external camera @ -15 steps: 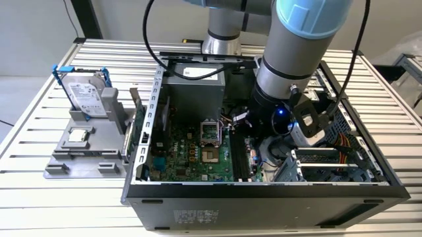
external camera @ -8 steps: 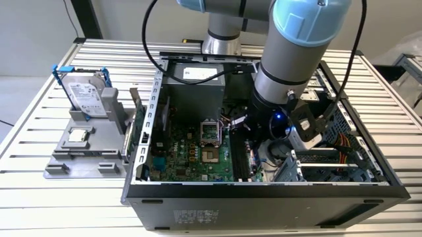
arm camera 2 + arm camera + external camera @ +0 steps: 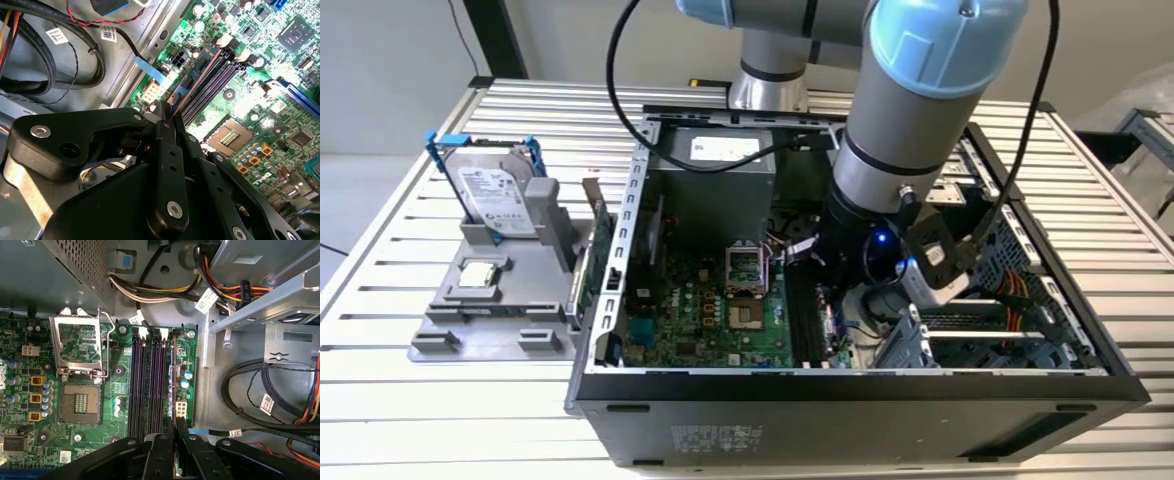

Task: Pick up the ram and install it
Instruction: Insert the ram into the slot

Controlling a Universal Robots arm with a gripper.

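The tool [image 3: 175, 427] was clamped on the ram [image 3: 173, 385], fingers [image 3: 167, 117] pinching its middle. The stick stood on edge, its long axis running parallel to the black memory slots [image 3: 147, 385], right at the outermost slot beside them. Beyond sat the open processor socket [image 3: 80, 402].

Slatted metal table [image 3: 440, 400] across most of the exterior view, pale ribs running left to right. Upper left: plain light wall [image 3: 387, 60], with a dark post [image 3: 500, 40] standing behind the table's far edge. Grey floor [image 3: 347, 200] at far left below the wall. Upper right corner: a bit of clear plastic sheeting [image 3: 1134, 95] and a metal frame [image 3: 1154, 150] past the table edge. Lighting soft and even, no harsh shadows anywhere.
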